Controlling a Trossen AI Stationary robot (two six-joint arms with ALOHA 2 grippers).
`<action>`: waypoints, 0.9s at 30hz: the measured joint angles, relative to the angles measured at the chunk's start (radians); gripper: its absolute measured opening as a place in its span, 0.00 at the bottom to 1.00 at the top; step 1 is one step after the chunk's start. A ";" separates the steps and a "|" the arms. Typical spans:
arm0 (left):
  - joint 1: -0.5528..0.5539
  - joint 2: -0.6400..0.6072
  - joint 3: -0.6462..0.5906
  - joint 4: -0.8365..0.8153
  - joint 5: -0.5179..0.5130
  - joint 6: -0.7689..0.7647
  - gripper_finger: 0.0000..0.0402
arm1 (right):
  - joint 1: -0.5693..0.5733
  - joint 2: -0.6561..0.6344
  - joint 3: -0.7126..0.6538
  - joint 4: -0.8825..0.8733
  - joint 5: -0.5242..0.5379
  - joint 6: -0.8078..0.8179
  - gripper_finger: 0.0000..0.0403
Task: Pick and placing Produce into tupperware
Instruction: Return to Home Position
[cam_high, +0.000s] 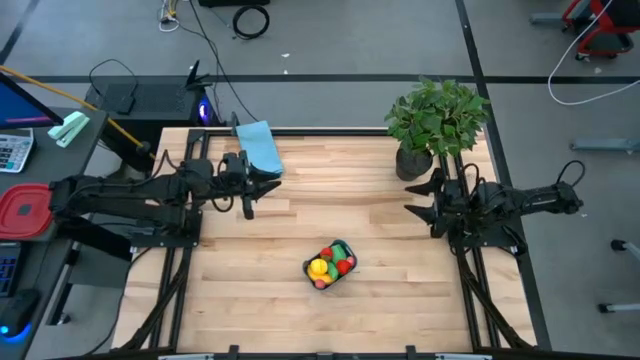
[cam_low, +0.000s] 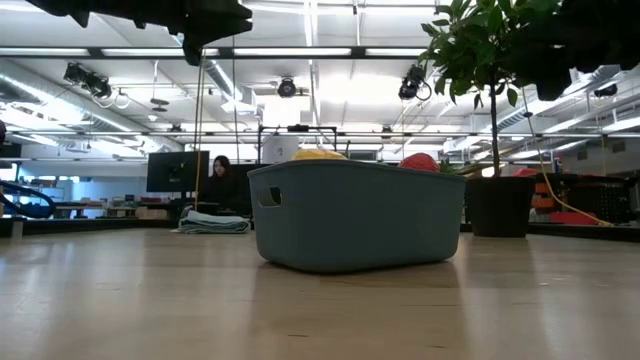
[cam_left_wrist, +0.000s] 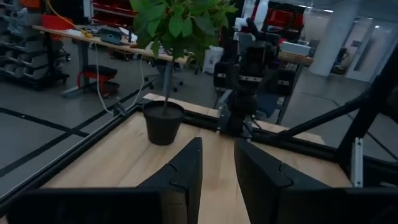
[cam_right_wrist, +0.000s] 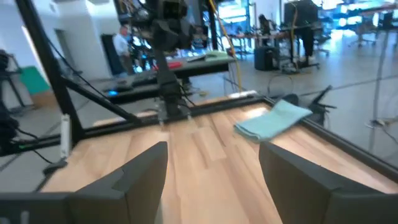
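- surface (cam_high: 250, 300): an arm at each side; left jaws narrow and empty, right jaws wide and empty.
- potted plant (cam_high: 437, 118): just beside the right jaws; a sloppy swing there could clip the leaves or tip the pot.
- light blue cloth (cam_high: 260, 148): just behind the left jaws; could snag.
- tupperware (cam_low: 350, 215): between both jaws, well apart from each; nothing in the way.
- produce (cam_high: 328, 264): heaped in the tupperware, above the rim; a bump could spill it.

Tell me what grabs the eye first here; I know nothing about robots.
The small teal tub near the middle of the table, heaped with bright toy produce, stands out first. A leafy potted plant fills a right-hand corner. The left pincer, nearly shut, and right pincer, open, wait at opposite sides.
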 joint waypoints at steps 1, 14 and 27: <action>0.005 0.000 0.000 -0.001 0.000 0.000 0.25 | -0.011 -0.012 0.000 0.000 -0.021 -0.002 0.65; 0.035 -0.191 -0.274 0.153 0.071 -0.039 0.25 | -0.039 -0.034 0.000 -0.062 -0.105 0.019 0.65; -0.002 -0.459 -0.278 -0.106 0.079 0.013 0.24 | -0.039 -0.039 0.000 -0.091 -0.074 0.001 0.65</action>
